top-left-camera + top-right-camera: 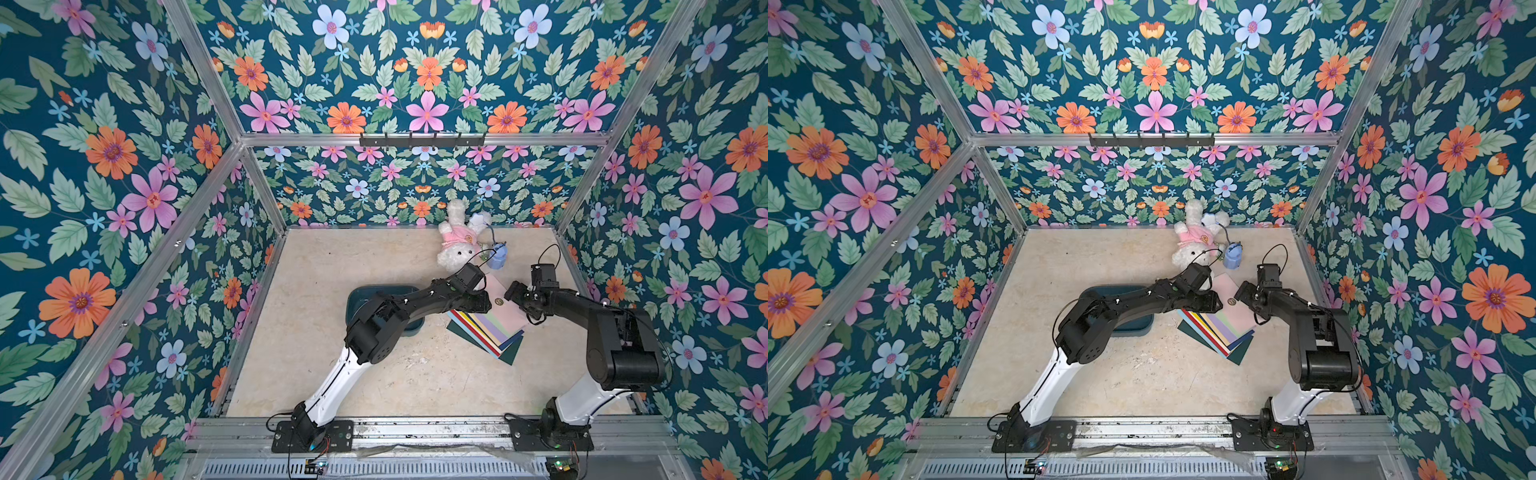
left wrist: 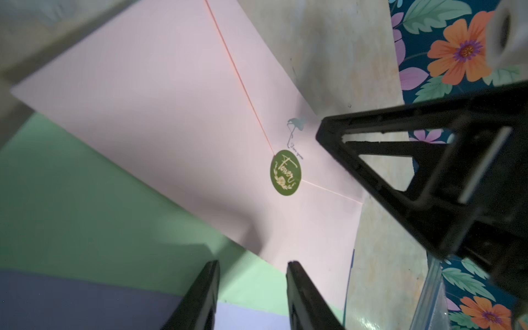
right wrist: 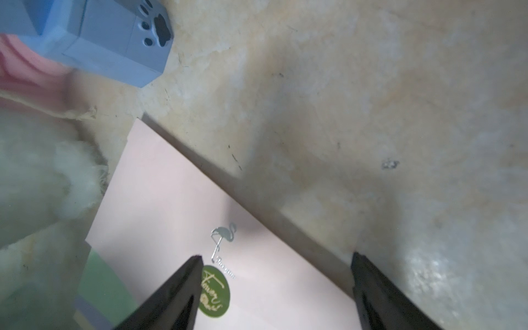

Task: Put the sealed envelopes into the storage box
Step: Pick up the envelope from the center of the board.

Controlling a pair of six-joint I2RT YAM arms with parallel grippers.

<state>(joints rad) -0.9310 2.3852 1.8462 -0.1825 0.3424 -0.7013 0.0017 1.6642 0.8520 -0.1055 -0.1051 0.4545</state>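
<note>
The sealed envelopes (image 1: 486, 332) lie fanned in a stack right of centre on the table, seen in both top views. A pink envelope (image 2: 171, 114) with a round green seal sticker (image 2: 285, 173) tops the stack. My left gripper (image 2: 253, 265) is open, its narrow gap over the pink envelope's edge where it overlaps a light green one (image 2: 71, 200). My right gripper (image 3: 275, 263) is open wide over the pink envelope's (image 3: 171, 214) opposite edge, one finger beside the sticker (image 3: 215, 291). The teal storage box (image 1: 356, 298) sits left of the stack, mostly hidden under my left arm.
A white plush rabbit (image 1: 457, 243) in a pink top and a small light-blue desk lamp (image 1: 498, 257) lie just behind the stack. Floral walls enclose the table on three sides. Both grippers (image 1: 488, 301) (image 1: 512, 293) nearly meet above the pink envelope.
</note>
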